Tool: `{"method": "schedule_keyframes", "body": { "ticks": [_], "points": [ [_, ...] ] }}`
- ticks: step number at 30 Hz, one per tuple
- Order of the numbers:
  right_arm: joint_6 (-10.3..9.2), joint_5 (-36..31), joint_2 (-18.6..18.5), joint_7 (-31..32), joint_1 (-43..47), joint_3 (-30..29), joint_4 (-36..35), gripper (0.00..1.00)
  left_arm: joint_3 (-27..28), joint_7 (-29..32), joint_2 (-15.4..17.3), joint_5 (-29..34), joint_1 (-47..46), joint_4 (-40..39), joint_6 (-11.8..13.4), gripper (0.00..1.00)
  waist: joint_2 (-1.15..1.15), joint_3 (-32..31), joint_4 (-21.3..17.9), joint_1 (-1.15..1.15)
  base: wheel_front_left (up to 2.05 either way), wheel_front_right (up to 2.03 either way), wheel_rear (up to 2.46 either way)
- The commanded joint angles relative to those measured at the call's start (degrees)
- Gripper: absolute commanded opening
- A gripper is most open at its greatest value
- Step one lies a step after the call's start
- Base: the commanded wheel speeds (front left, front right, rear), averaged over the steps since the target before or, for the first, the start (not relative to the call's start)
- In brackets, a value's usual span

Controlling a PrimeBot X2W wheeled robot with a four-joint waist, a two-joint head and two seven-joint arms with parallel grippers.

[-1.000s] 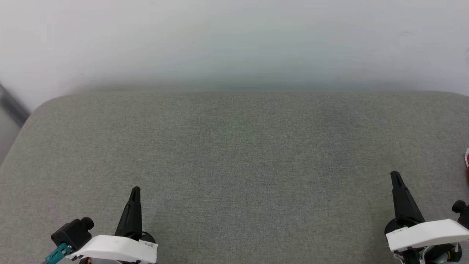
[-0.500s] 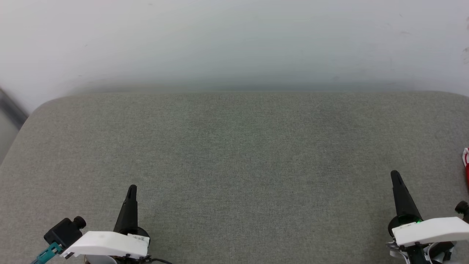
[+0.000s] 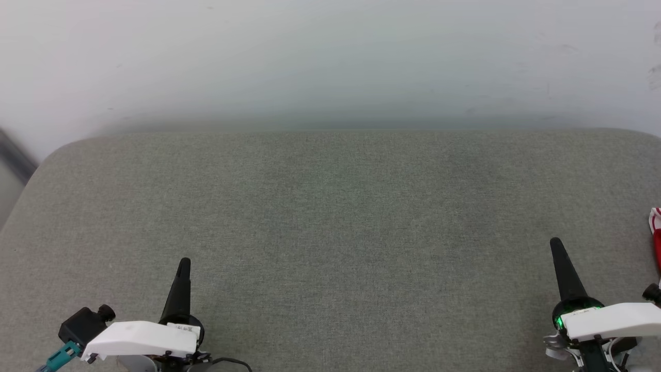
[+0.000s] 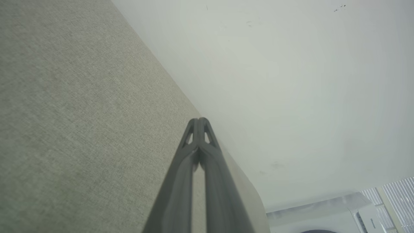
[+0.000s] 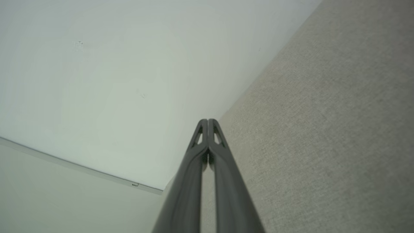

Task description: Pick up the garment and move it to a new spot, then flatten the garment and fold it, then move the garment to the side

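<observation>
A sliver of the garment (image 3: 656,235), red with a white edge, lies on the grey fabric surface (image 3: 330,222) at the far right edge of the head view; the rest of it is cut off by the frame. My right gripper (image 3: 556,244) is shut and empty at the lower right, a little to the left of that sliver and apart from it. At the lower left my left gripper (image 3: 184,263) is shut with nothing in it. Both wrist views show the fingers pressed together at the tips: left gripper (image 4: 200,120), right gripper (image 5: 207,121).
The grey surface ends at a white wall (image 3: 330,57) along the back and rounds off at the far left corner (image 3: 57,152). A white appliance (image 4: 339,213) shows low in the left wrist view, beyond the surface's edge.
Both arms have barely moved in the head view. A little more of the garment's edge shows at the right. Both grippers stay shut.
</observation>
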Motion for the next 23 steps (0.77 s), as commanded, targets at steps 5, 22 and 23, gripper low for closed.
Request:
{"method": "schedule_keyframes", "body": {
  "ticks": [5,22,23],
  "points": [
    [0.01,3.94,0.2,0.89,-1.56,-0.38,0.14,0.0,0.58,1.03,0.24,-3.9,-1.68,0.0,-0.16,0.0,0.0,-0.07,-0.12,0.0,0.0,0.0,0.0],
    [0.0,15.42,0.6,3.43,-2.55,-1.18,1.8,0.0,1.85,4.23,0.12,-15.51,-2.94,1.31,-0.2,0.0,0.0,-0.35,-0.64,0.0,0.0,0.0,0.0],
    [0.0,15.88,0.62,3.52,-2.61,-1.21,1.88,0.0,1.92,4.35,0.12,-15.98,-3.0,1.37,-0.21,0.0,0.0,-0.36,-0.66,0.0,0.0,0.0,0.0]
  ]
}}
